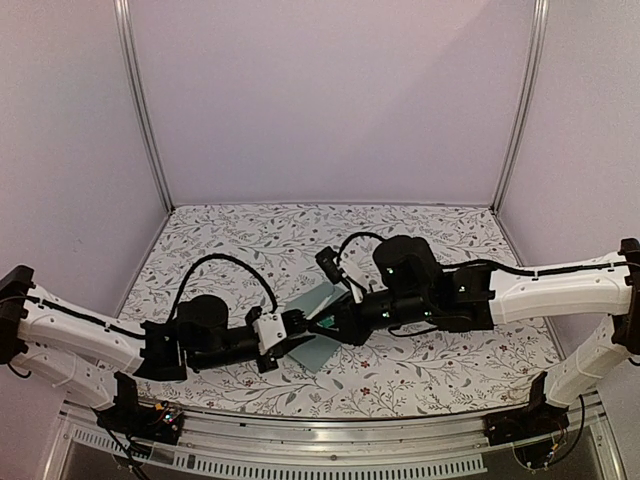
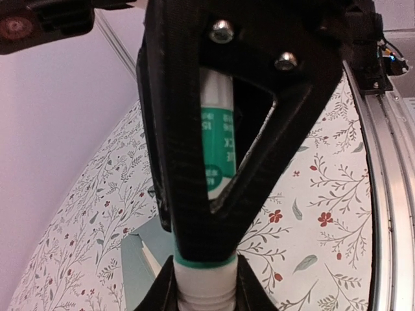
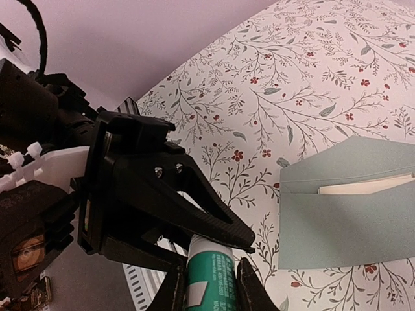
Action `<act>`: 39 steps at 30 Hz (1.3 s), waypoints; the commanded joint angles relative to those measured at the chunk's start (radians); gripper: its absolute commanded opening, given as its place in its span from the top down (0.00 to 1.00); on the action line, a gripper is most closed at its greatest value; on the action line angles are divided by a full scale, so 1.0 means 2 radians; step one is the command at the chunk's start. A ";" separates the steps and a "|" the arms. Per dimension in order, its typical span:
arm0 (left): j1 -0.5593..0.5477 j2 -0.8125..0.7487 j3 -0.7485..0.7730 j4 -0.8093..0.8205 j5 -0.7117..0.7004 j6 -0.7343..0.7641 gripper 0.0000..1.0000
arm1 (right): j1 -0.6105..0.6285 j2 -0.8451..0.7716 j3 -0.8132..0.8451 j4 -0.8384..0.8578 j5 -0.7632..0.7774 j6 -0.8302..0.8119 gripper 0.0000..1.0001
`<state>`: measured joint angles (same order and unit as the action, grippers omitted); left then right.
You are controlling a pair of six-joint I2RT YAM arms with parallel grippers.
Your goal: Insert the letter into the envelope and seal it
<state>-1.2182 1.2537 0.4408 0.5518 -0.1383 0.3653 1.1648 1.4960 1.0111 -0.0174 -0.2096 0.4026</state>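
Observation:
The teal envelope (image 1: 316,350) lies flat on the floral table, flap open. It also shows in the right wrist view (image 3: 343,227) and the left wrist view (image 2: 139,265). The cream letter (image 3: 366,186) sits inside the pocket with only a thin edge showing; that edge also shows in the left wrist view (image 2: 154,260). A white-and-teal glue stick (image 3: 211,275) is held in the air between both grippers, well above the envelope. My left gripper (image 2: 206,288) is closing on its white end (image 2: 206,285). My right gripper (image 3: 211,278) is shut on its teal body.
Both arms meet at mid-table, left gripper (image 1: 293,327) and right gripper (image 1: 338,322) nose to nose. The aluminium rail (image 2: 389,194) runs along the near table edge. Lilac walls stand at the back and sides.

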 commanded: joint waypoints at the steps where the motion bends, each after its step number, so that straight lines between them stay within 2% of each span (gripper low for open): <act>1: -0.005 0.006 0.014 -0.010 -0.006 -0.002 0.82 | 0.001 0.005 0.017 -0.015 0.012 -0.005 1.00; 9: -0.006 0.008 0.014 -0.008 -0.003 -0.003 0.63 | 0.001 0.010 0.018 -0.020 0.016 -0.004 1.00; 13: -0.006 0.008 0.014 -0.008 -0.006 -0.002 0.63 | 0.001 0.013 0.020 -0.023 0.020 -0.005 1.00; 22: -0.007 0.006 0.014 -0.010 -0.005 -0.002 0.72 | 0.001 0.020 0.025 -0.029 0.025 -0.006 1.00; 27: -0.006 0.007 0.016 -0.013 -0.005 0.000 0.86 | 0.001 0.019 0.027 -0.035 0.031 -0.006 1.00; 34: -0.006 0.011 0.016 -0.013 -0.004 0.003 0.99 | 0.001 0.009 0.028 -0.044 0.044 -0.007 1.00; 39: -0.007 0.020 0.018 -0.014 -0.004 0.006 1.00 | 0.001 -0.017 0.032 -0.065 0.060 -0.016 1.00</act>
<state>-1.2221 1.2762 0.4587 0.5346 -0.1452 0.3653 1.1652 1.5188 1.0409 -0.1009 -0.1387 0.3935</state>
